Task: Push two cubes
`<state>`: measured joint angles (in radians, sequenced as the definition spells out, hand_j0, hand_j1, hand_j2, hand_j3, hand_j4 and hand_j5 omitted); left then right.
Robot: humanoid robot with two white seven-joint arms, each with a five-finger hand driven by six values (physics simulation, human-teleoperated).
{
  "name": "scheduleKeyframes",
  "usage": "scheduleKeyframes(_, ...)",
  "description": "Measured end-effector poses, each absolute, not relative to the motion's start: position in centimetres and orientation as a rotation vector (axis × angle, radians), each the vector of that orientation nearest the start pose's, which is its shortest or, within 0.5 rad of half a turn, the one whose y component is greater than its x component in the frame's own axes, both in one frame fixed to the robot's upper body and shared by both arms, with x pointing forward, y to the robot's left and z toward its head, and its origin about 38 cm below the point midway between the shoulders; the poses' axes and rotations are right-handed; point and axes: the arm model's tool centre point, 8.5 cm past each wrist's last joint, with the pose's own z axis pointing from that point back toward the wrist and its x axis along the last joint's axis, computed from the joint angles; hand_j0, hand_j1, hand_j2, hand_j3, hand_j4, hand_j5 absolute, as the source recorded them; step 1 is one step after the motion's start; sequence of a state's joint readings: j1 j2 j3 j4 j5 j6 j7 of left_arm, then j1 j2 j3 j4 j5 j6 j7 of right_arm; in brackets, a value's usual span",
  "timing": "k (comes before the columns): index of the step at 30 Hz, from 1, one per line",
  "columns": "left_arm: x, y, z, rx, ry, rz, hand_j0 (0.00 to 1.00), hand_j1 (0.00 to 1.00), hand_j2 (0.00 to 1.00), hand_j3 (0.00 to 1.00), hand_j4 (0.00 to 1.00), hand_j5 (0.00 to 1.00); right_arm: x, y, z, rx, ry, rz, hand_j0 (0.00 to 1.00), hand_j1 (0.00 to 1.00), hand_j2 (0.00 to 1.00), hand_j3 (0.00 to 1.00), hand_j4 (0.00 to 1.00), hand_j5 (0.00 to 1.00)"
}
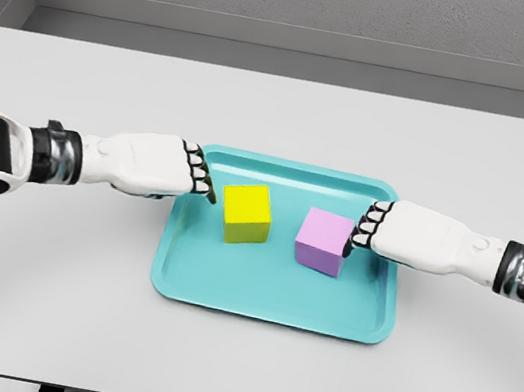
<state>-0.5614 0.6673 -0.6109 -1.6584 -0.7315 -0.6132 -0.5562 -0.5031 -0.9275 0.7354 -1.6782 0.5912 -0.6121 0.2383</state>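
Observation:
A yellow cube and a pink cube sit side by side, a small gap apart, inside a teal tray. My left hand reaches over the tray's left rim, its curled fingertips just left of the yellow cube, a sliver of tray showing between them. My right hand comes in over the right rim, and its curled fingertips touch the pink cube's right face. Neither hand grasps anything.
The tray lies in the middle of a wide grey table. A grey wall runs behind the table's far edge.

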Motion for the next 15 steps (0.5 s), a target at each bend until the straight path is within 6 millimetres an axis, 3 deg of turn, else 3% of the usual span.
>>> scheduleKeyframes(15, 39.3, 18.3, 18.8, -0.531, 1.729, 2.855, 0.78, 0.78, 0.78, 0.78, 0.78, 0.78, 36.5, -25.3, 16.8, 0.405, 1.976, -2.859, 0.62, 0.62, 0.62, 0.62, 0.62, 0.62)
